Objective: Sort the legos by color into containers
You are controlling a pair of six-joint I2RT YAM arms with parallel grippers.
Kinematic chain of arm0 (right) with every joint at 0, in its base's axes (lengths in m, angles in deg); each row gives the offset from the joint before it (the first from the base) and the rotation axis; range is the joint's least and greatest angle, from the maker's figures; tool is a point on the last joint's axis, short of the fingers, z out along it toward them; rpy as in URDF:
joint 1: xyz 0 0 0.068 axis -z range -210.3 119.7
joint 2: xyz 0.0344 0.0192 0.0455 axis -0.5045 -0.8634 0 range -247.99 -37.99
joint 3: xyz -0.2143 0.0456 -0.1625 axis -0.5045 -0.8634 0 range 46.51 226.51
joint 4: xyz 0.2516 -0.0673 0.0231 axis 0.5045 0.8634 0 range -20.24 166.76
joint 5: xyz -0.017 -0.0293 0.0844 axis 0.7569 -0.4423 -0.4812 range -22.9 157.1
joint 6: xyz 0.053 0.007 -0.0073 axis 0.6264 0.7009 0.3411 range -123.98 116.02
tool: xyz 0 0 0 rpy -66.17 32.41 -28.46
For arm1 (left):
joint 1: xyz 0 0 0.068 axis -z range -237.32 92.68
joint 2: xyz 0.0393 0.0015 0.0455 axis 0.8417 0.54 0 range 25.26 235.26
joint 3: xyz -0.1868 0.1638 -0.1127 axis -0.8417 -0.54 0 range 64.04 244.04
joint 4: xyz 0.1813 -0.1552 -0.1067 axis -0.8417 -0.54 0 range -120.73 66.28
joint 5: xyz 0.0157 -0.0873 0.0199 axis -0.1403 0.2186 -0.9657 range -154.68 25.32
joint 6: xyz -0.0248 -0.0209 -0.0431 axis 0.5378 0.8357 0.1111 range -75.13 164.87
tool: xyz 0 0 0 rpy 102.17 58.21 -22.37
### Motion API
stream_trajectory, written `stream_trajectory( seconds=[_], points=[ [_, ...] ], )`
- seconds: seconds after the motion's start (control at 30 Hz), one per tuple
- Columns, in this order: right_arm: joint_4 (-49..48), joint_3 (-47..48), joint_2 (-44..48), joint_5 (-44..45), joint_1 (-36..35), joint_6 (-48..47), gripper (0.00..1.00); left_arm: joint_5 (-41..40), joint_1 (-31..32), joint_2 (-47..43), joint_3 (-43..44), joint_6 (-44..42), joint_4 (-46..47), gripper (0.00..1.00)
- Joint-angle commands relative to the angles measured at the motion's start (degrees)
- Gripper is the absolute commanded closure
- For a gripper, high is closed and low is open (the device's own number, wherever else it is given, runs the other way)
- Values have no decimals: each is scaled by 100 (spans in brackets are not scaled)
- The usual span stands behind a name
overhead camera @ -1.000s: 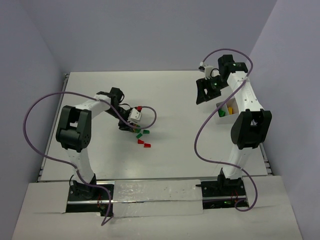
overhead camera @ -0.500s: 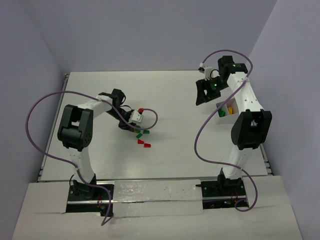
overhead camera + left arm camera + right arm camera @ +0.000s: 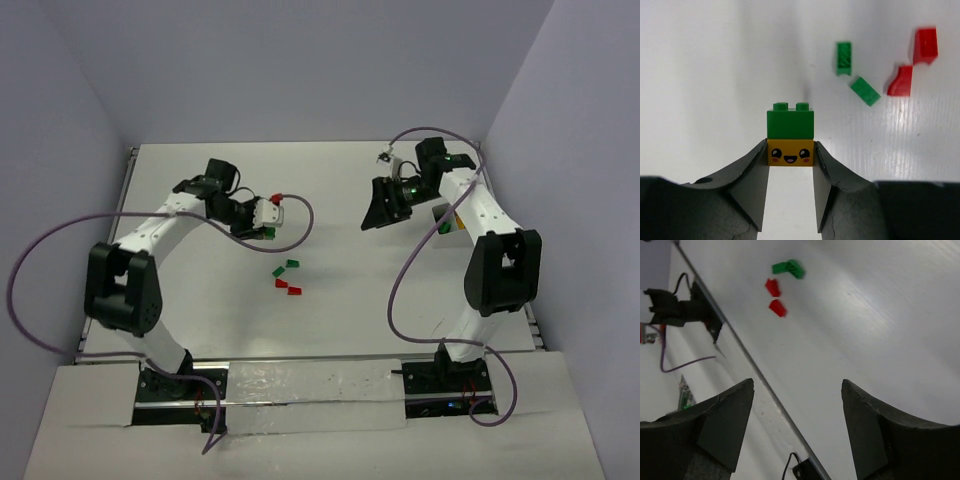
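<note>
Loose legos (image 3: 290, 277), red and green, sit near the centre of the table (image 3: 200, 310). Beyond, left gripper (image 3: 790, 152) clamps a yellow-green stack (image 3: 790, 131), long axis straight out from the jaws. Tray (image 3: 438, 212) lies far right, at the right edge; right gripper (image 3: 796, 385), apart and empty, is nearer it.

The left tool (image 3: 264, 222) sits at ten o'clock from the middle of the white table (image 3: 340, 320), closed on a yellow brick joined to a green one (image 3: 270, 234). At its five o'clock lie loose green bricks (image 3: 287, 267) with red bricks (image 3: 291, 287) just beside them. The right tool (image 3: 384, 207) hangs at two o'clock from the middle, and the white tray (image 3: 438, 211) at its three o'clock is mostly hidden by the right arm (image 3: 480, 205).
</note>
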Motion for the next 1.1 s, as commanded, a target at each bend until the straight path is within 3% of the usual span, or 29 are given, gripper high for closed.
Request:
stream_trajectory(
  seconds=[0.0,0.13,0.2,0.3,0.53,1.07],
  points=[
    [-943,-36,379,-1131,-622,638,16,136,191,-1342,-225,1760,680,100],
    [-984,290,68,-1663,-1067,867,14,249,612,-1895,-262,3008,871,100],
    [-1001,543,-113,-1920,-1253,1001,6,181,902,-2083,-359,3705,1050,100],
    [-1027,750,-312,-2227,-1385,1186,0,-189,1389,-2140,-410,4052,1190,100],
    [-1298,900,-656,-2241,-1560,1719,0,-814,2023,-2105,-315,4460,1466,100],
    [-1469,443,-798,-2364,-1802,1954,11,-1130,2138,-1860,-16,4618,1712,100]
  ],
)
